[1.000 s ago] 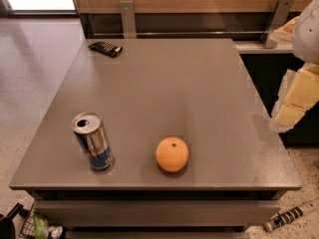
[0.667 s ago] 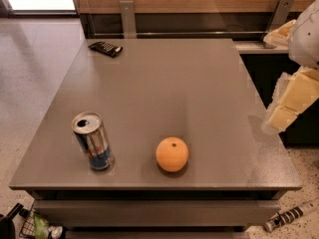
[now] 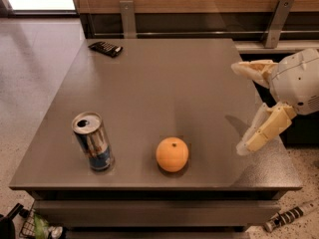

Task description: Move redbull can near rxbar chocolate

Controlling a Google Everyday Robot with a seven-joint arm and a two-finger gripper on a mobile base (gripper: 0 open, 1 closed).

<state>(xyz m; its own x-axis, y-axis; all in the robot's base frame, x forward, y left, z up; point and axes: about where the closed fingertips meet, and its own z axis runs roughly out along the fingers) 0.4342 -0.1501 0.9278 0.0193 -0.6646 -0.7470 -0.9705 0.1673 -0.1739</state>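
Note:
The redbull can (image 3: pixel 93 141) stands upright near the front left of the grey table (image 3: pixel 164 88), silver and blue with an opened top. The rxbar chocolate (image 3: pixel 105 48) lies flat at the far left corner, dark and small. My gripper (image 3: pixel 243 108) hangs over the table's right edge, far from both. Its two pale fingers are spread wide apart, one (image 3: pixel 253 69) pointing left and one (image 3: pixel 263 131) pointing down-left, with nothing between them.
A round orange (image 3: pixel 172 154) sits near the front edge, right of the can. A wooden wall with metal brackets (image 3: pixel 277 15) runs behind the table. Items lie on the floor at the lower left (image 3: pixel 30 225) and lower right (image 3: pixel 291 216).
My gripper has moved left from the right border to over the table's right edge. The can, orange and bar have not moved.

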